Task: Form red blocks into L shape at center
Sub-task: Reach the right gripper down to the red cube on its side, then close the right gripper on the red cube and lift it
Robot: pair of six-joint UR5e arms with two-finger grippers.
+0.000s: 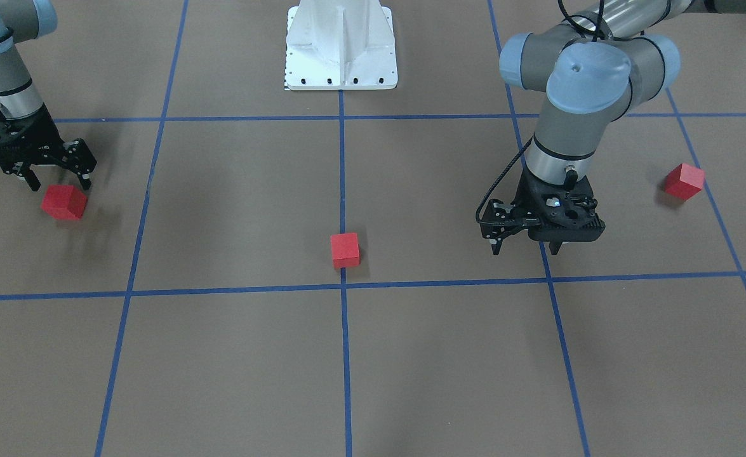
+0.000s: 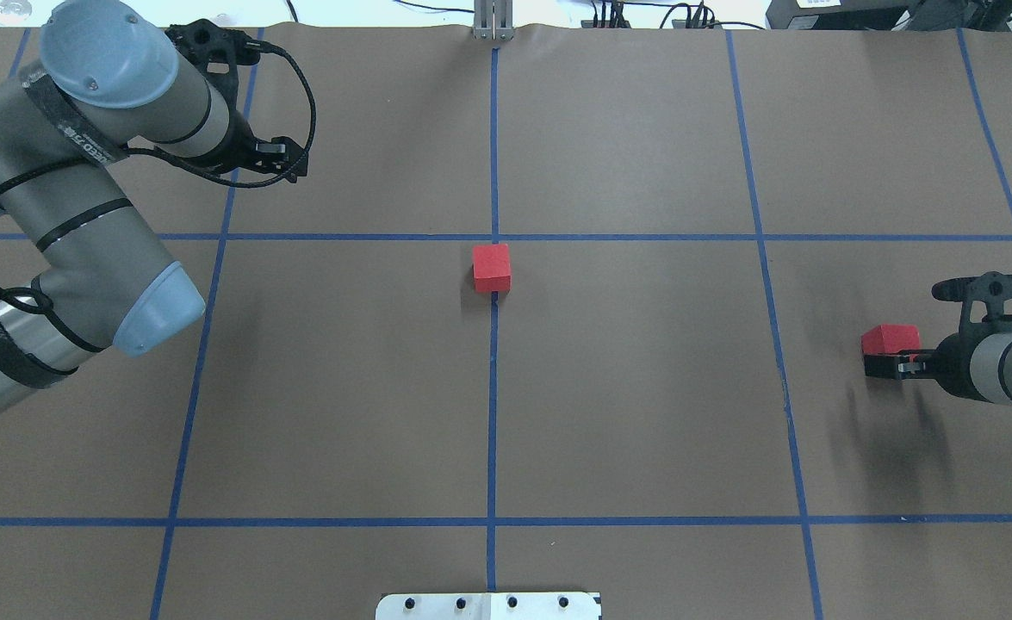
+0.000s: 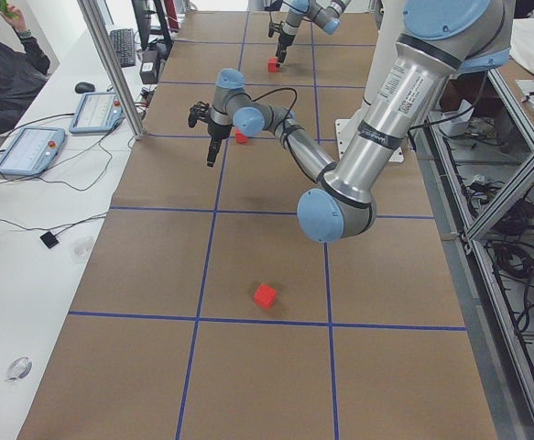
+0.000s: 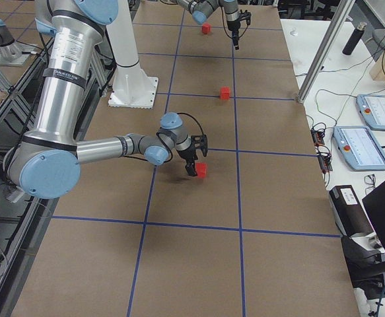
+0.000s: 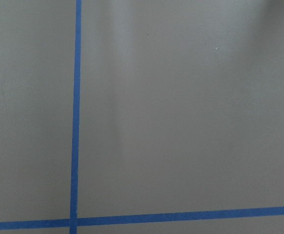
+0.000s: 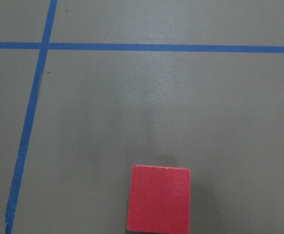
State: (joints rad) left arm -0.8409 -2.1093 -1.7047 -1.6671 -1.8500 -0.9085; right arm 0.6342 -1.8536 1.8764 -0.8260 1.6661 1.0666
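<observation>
Plainly, both jaws gape empty — matte red cubes (image 1: pixel 345 250) dot brown gridded paper (image 1: pixel 233 209).

The middle block (image 1: pixel 345 250) sits on the surface (image 1: pixel 233 209) just above the central crossing (image 1: pixel 345 287). A second block (image 1: pixel 64 202) lies far left, just below the right pincer (image 1: pixel 58 185). The third block (image 1: pixel 684 181) lies far right, beyond the left pincer (image 1: pixel 525 249).

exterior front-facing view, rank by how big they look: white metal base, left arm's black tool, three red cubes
1. white bolted metal base
2. left arm's black two-finger tool
3. matte red cubes: middle cube, view-left cube, view-right cube look alike, unranked
</observation>
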